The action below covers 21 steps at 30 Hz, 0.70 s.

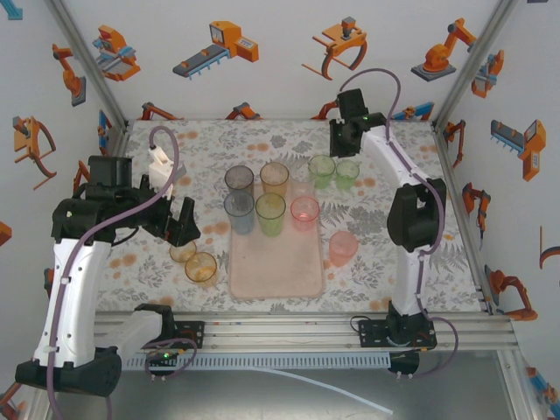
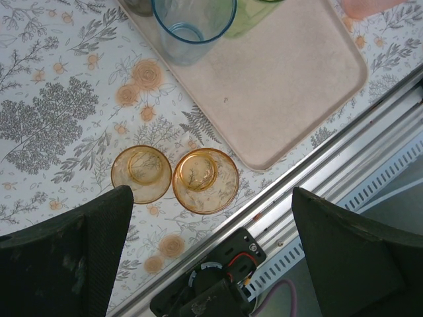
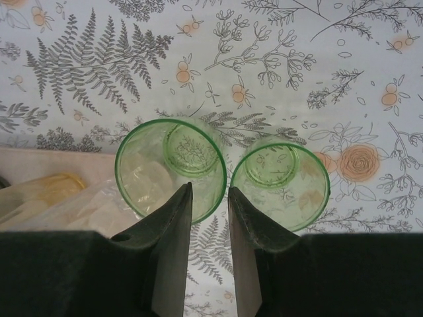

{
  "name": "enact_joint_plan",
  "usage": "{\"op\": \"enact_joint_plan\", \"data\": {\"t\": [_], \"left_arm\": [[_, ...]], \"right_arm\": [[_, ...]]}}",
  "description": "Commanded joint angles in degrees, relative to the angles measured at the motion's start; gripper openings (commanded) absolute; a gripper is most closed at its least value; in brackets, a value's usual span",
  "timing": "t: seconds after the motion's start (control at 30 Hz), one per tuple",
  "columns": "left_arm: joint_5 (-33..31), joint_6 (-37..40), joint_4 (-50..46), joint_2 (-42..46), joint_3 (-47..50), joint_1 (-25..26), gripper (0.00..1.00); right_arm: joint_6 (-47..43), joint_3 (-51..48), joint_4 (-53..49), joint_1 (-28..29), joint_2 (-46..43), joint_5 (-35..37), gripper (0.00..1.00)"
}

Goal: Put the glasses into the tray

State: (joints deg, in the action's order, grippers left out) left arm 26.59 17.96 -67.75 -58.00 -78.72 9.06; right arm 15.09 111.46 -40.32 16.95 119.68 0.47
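The pale-pink tray [image 1: 276, 262] lies at the table's middle. Six glasses stand on its far half: grey [image 1: 238, 179], amber [image 1: 274, 178], clear [image 1: 300, 177], blue [image 1: 239, 213], green [image 1: 270, 214] and pink [image 1: 304, 213]. Two amber glasses [image 2: 141, 173] [image 2: 205, 179] stand on the cloth left of the tray. My left gripper [image 2: 211, 251] hangs wide open above the table's left side, beside them. Two green glasses [image 3: 173, 168] [image 3: 281, 181] stand just right of the tray's far corner. My right gripper [image 3: 209, 190] hovers over them, open by a narrow gap, one fingertip over the left glass's mouth.
A lone pink glass [image 1: 343, 248] stands on the cloth right of the tray. The tray's near half [image 2: 284, 86] is bare. An aluminium rail [image 2: 344, 165] runs along the table's near edge, and panelled walls enclose the sides and back.
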Motion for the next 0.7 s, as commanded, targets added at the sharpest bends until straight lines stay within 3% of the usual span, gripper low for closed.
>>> {"op": "enact_joint_plan", "data": {"t": [0.0,0.3,0.67], "left_arm": [[0.31,-0.63,0.0,0.09,-0.56,-0.01,0.97],[0.83,-0.9,0.23,-1.08,-1.33,-0.03,0.97],[1.53,-1.17,0.33,-1.99,-1.76,-0.08,0.97]], "right_arm": [[-1.65,4.02,-0.87,-0.47,1.46,0.15,0.31],[-3.64,6.64,-2.98,-0.43,4.11,3.13,0.33],[-4.24,9.61,-4.8,-0.71,7.58,1.29,0.37]]}}
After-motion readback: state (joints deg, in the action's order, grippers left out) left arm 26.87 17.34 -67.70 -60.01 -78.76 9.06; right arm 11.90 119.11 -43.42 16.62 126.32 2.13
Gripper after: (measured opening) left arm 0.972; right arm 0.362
